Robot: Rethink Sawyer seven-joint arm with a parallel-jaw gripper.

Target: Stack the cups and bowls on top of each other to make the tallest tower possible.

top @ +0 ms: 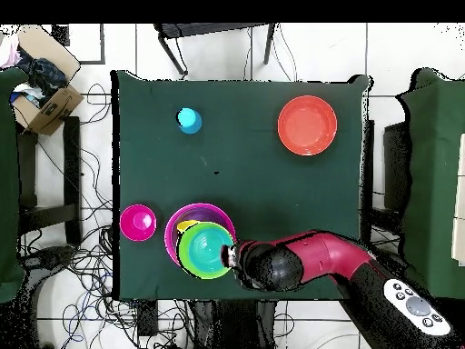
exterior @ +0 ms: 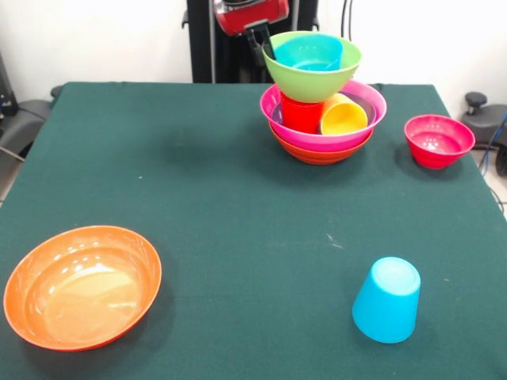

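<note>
Orange bowl [exterior: 81,286] and inverted blue cup [exterior: 386,300], unlabelled.

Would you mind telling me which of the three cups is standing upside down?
The light blue cup, alone on the cloth away from the tower. Its closed base faces up, whereas the red cup and yellow cup sit inside the magenta bowl.

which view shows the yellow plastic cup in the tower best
The front view: the yellow plastic tumbler shows lying tilted, mouth toward the camera, inside the magenta bowl beside the red cup, under the lime green bowl. The overhead view partly hides it beneath that green bowl.
</note>
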